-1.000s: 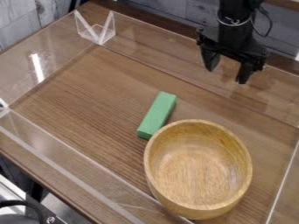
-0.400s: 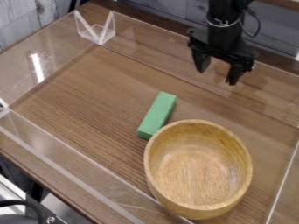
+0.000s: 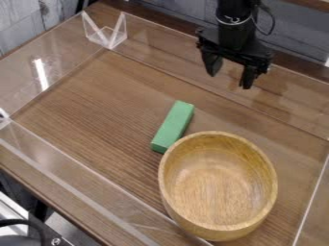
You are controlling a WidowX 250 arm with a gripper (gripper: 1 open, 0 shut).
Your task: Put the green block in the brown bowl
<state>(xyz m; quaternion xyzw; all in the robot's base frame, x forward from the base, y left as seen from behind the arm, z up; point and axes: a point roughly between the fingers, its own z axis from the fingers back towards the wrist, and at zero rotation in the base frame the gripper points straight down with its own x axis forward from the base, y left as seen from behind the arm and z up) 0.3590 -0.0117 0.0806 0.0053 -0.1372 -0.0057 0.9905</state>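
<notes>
Green block [image 3: 172, 127] just beside brown bowl [image 3: 218, 184] on wooden table [image 3: 90, 106], open empty tool [image 3: 232, 75] beyond.

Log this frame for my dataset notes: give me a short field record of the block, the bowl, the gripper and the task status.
green block: lying flat on the wooden table, just beside the bowl's upper-left rim
brown bowl: upright, empty, at the front right
gripper: open, empty, fingers pointing down, hanging behind the block and apart from it
clear walls: enclose the table
task status: block not yet grasped, not in the bowl
</notes>
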